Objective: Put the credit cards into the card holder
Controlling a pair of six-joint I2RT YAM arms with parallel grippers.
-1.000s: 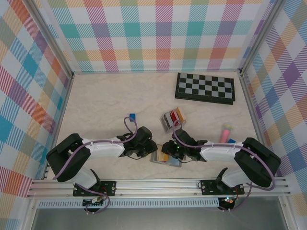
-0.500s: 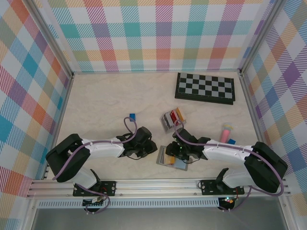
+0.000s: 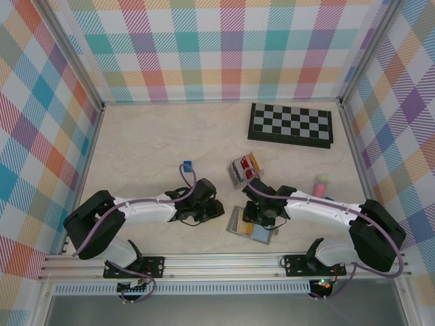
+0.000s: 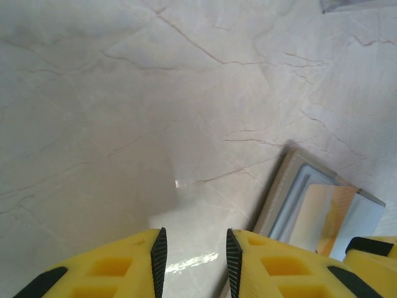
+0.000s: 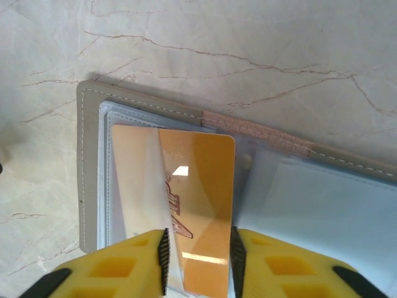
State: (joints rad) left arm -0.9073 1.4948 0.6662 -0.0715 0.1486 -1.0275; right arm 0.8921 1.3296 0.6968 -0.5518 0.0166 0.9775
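The grey card holder point(image 5: 90, 162) lies open on the table near the front edge point(image 3: 267, 237), its clear inner slots facing up. A yellow card point(image 5: 201, 186) rests over its left page, the left half tucked under a clear sleeve. My right gripper point(image 5: 197, 254) is part open and sits low over the holder point(image 3: 259, 219). My left gripper point(image 4: 195, 248) is open with nothing in it, over bare table just left of the holder point(image 4: 283, 191), and close to the right gripper point(image 3: 215, 210). More cards stand in a small upright rack point(image 3: 245, 168).
A black and white chessboard point(image 3: 291, 124) lies at the back right. A small blue piece point(image 3: 187, 165) sits behind the left arm. A pink and yellow object point(image 3: 319, 185) and a blue bit point(image 3: 328, 200) lie behind the right arm. Checked walls close in the table.
The card holder has slid right and a little nearer the front edge, with the right gripper over it. The left gripper has hardly moved.
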